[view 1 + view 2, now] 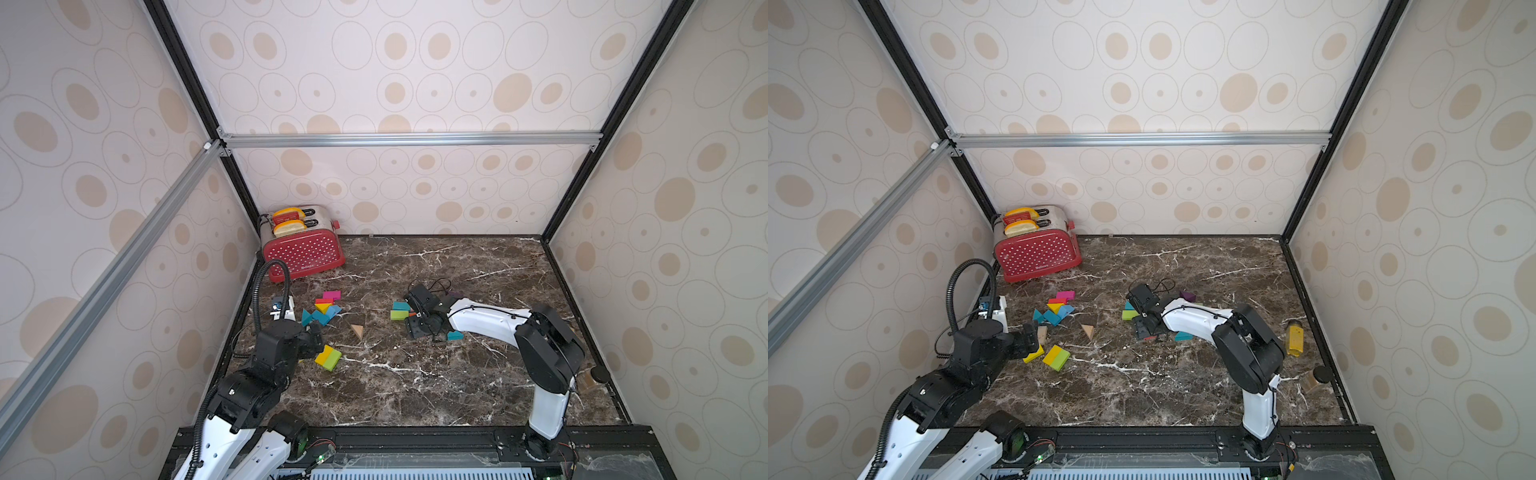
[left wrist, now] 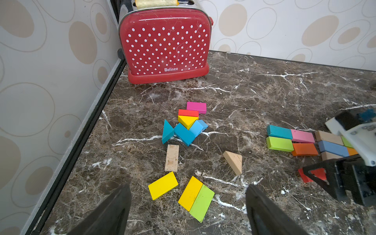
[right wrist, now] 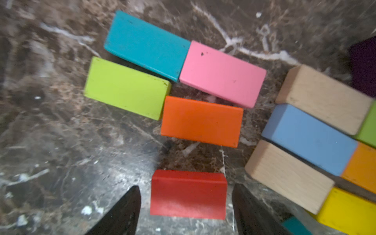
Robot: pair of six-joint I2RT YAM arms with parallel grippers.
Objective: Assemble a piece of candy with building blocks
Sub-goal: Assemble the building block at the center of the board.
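Right tool (image 3: 186,188) stood with jaws apart astride the flat red wooden brick (image 3: 188,195), which lay on the marble surface (image 3: 61,162) near the orange wooden brick (image 3: 201,122); placing seemingly finished, next move: straight lift clear; left tool (image 2: 187,186) agape, empty.

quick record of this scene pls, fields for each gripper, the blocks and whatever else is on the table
left gripper: open, holding nothing, near the yellow-and-green pair
right gripper: open, jaws either side of the red brick, gap on both sides
laid-out bricks: teal brick, pink brick, lime brick, orange brick, flat in two rows of two
wedge cluster: blue and yellow wedges, in front of the toaster
bare wood wedge: lying alone
other items: mustard-yellow bottle by the right arm
surface: dark marble table
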